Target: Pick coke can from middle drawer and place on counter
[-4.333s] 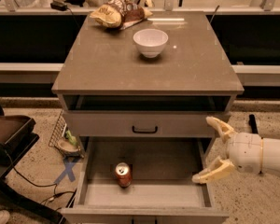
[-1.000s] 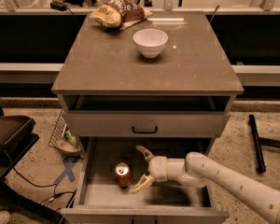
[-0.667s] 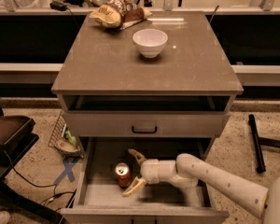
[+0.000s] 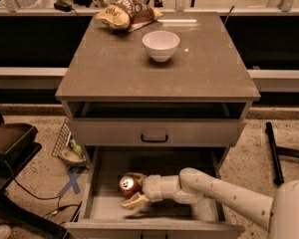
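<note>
Red coke can (image 4: 128, 185), where's it at? can't work out which compartment tbh

re: it's in the middle drawer (image 4: 164, 162), the pulled-out one. sits toward the front-left of the drawer floor, silver top showing toward the camera.

OP: ok and the claw? got it or nah

re: claw (image 4: 126, 189) is down inside that same drawer, right at the can. jaws are apart, one finger (image 4: 135, 201) on the near side of the can and the other curling round the far side, so the can sits between them. can't tell if either one is actually touching it, that bit's a smear. the white arm (image 4: 214, 189) comes in from the lower right, across the drawer's right half.

OP: anything up top?

re: on the surface (image 4: 114, 68) there's a white bowl (image 4: 160, 45) toward the back, and a crumpled snack bag (image 4: 122, 15) at the back edge, left of the bowl and apart from it. under the slab, above the open drawer, there's a shut drawer front (image 4: 199, 132) with a black handle (image 4: 154, 138). also a blue tape X (image 4: 71, 182) on the floor left of the cabinet.
</note>
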{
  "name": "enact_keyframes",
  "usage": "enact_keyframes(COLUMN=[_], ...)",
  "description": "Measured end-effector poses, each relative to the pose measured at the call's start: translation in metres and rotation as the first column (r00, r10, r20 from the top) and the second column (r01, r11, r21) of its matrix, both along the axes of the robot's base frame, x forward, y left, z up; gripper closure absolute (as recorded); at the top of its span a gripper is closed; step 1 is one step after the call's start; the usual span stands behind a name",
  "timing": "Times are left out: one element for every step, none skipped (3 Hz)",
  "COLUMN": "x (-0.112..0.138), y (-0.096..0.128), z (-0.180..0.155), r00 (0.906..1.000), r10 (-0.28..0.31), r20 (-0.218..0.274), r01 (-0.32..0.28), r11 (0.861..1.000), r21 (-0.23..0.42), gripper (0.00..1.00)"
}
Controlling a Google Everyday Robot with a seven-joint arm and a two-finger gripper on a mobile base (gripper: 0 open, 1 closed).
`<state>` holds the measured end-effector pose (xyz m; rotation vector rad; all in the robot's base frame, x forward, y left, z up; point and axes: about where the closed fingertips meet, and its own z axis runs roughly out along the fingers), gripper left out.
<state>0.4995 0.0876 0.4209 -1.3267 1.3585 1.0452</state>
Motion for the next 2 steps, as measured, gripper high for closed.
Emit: enact_keyframes(x=[-0.0007,-0.0017], y=[0.0023,0.0045], z=[0.0006,0.0007], r00=[1.0000,1.0000], r10=[0.004,0.008], r20=[-0.001,-0.002], r01=[-0.004,-0.008], r11=[1.000,1.000], r21=[0.003,0.005], gripper=[0.62,0.93])
